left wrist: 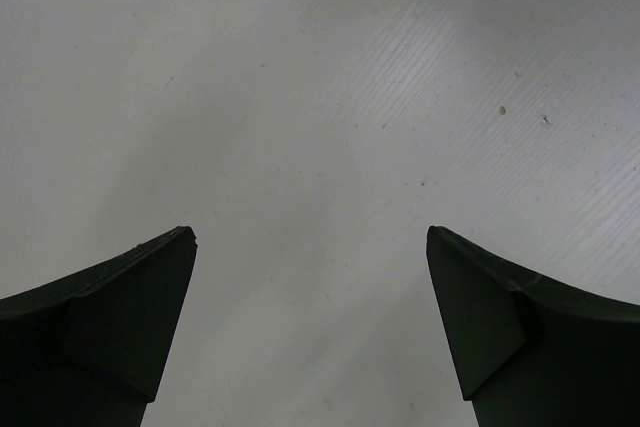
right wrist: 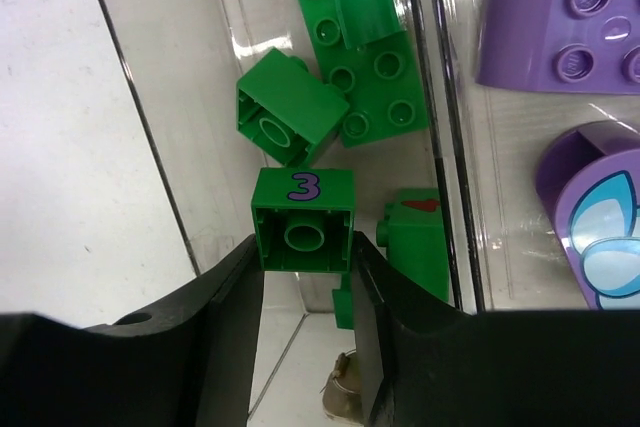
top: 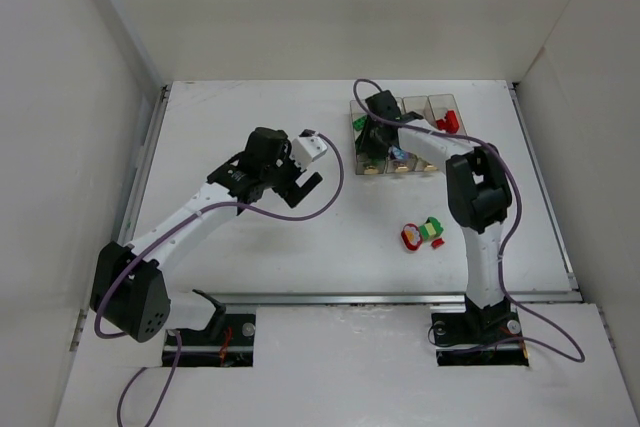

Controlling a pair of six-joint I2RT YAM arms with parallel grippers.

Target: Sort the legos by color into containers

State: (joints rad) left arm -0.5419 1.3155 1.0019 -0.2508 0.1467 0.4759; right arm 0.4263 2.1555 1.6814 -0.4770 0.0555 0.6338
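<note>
My right gripper [right wrist: 305, 247] is shut on a green lego marked with a purple 3 [right wrist: 303, 219], gripping it by both sides over the leftmost container [right wrist: 190, 127]. Several green legos [right wrist: 365, 67] lie in that clear bin. Purple legos [right wrist: 560, 32] lie in the container [right wrist: 500, 167] beside it. From above, the right gripper [top: 372, 142] hangs over the row of containers [top: 405, 107], and a red lego [top: 450, 122] sits in the rightmost one. My left gripper [left wrist: 310, 237] is open over bare table, also seen left of centre from above [top: 300, 190].
A red [top: 410, 238], a green [top: 432, 229] and a pale yellow-green lego [top: 438, 243] lie loose together on the table, near the right arm's base side. White walls enclose the table on the left, back and right.
</note>
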